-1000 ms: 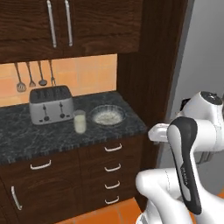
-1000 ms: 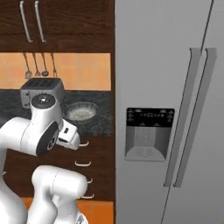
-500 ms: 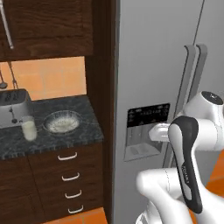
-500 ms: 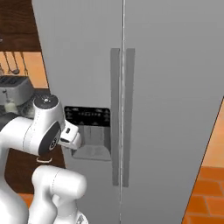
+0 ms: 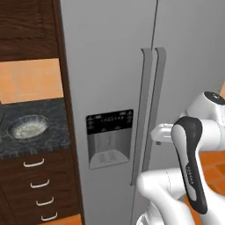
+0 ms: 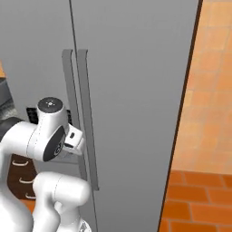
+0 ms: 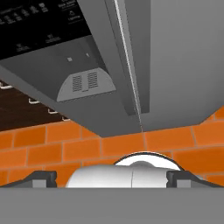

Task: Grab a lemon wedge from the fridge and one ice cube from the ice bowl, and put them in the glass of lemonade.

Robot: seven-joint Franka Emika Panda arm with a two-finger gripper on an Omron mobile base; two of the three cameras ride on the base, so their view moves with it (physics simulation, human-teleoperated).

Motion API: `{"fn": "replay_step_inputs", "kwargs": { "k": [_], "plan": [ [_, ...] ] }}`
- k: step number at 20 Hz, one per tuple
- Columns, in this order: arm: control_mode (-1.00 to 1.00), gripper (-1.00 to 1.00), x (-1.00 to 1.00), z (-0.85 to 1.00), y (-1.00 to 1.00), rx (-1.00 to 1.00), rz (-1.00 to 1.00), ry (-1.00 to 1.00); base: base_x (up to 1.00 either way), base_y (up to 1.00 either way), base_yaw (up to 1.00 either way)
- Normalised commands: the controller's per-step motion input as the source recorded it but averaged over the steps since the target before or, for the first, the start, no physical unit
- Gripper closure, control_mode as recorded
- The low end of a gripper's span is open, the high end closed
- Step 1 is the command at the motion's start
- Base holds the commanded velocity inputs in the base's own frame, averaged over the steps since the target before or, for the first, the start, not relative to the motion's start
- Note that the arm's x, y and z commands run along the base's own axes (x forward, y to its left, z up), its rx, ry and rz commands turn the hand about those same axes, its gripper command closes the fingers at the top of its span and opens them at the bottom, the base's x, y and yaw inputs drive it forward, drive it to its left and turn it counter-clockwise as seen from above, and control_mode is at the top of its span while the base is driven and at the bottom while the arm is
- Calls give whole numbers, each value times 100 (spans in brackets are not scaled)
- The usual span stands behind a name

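Far left in the left base view: ice bowl (image 5: 27, 126) on the dark speckled counter (image 5: 52, 136), whitish contents inside, above a column of dark wood drawers (image 5: 39, 189) with pale curved pulls. Beside the counter, right of a dark wood panel: the fridge (image 5: 110, 66), tall and grey, both doors closed. On its left door, black dispenser panel (image 5: 109, 122) with a grey recess beneath. At the seam between the doors, two long vertical handles (image 5: 149, 110) side by side. Further right, white arm with dark joints, folded in front of the right door, wrist reaching in toward the handles at about the height of the dispenser recess.

Right base view, left to right: a sliver of counter edge and drawers at the left border, the arm's round joint just in front of the handles (image 6: 77, 113), then the plain right door (image 6: 136, 90), then orange tiled wall and floor (image 6: 204, 181).

Hand view: gripper (image 7: 111, 178) with dark fingertips (image 7: 41, 178) far apart at the bottom corners, spread wide, nothing between them. Ahead of it the dispenser (image 7: 65, 65) to the left, the door seam and handles (image 7: 131, 74) at centre, close by but not touched. Ice bowl well off to the arm's left.
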Motion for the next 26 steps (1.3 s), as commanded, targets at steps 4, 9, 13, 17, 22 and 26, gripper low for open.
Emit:
{"fn": "replay_step_inputs", "kwargs": {
  "k": [4, 9, 13, 17, 22, 26],
  "plan": [
    [100, -100, 0, 0, 0, 0, 0, 0, 0, -18, 21],
    [100, -100, 0, 0, 0, 0, 0, 0, -51, -33, 9],
    [100, -100, 0, 0, 0, 0, 0, 0, -92, -6, 0],
    [100, -100, 0, 0, 0, 0, 0, 0, -59, 0, -1],
    [100, -100, 0, 0, 0, 0, 0, 0, -10, 0, -8],
    [100, -100, 0, 0, 0, 0, 0, 0, -30, 0, -6]
  ]
}}
